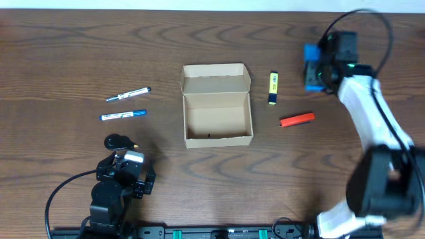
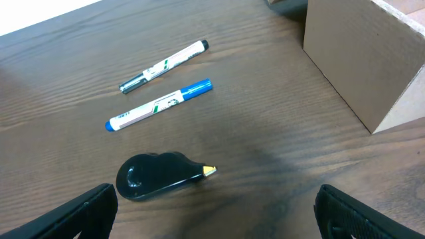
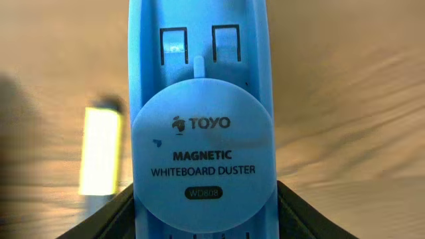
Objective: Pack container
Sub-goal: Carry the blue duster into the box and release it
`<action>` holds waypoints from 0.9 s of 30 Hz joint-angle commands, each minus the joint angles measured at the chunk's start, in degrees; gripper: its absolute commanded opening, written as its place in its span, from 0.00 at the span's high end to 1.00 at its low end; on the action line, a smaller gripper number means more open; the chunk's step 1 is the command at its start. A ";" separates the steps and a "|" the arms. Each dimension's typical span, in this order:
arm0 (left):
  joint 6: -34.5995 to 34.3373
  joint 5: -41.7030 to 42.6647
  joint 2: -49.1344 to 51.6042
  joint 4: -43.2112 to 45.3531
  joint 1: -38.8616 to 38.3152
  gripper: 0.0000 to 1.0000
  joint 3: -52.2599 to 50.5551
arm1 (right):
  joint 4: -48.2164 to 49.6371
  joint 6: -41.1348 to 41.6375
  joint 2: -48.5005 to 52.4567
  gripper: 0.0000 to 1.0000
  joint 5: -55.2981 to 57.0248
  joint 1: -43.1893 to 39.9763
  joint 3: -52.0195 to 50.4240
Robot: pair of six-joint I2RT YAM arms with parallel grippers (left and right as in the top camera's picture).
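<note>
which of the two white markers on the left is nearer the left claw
The blue-capped marker, with blue at both ends. It lies between the left claw and the black-capped marker, which is farther off.

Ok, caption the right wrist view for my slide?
Right end effector gripping the blue Toyo magnetic whiteboard duster; yellow highlighter blurred beside it.

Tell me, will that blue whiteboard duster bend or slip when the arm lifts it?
Probably stiff: the whiteboard duster looks like moulded hard plastic. Its smooth sides might slip in the right gripper, which closes on its edges.
</note>
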 commanded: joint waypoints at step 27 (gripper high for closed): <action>1.05 -0.79 -0.26 -0.15 -0.20 0.05 -0.52 | -16.87 -31.43 -3.45 0.52 -12.15 38.40 1.84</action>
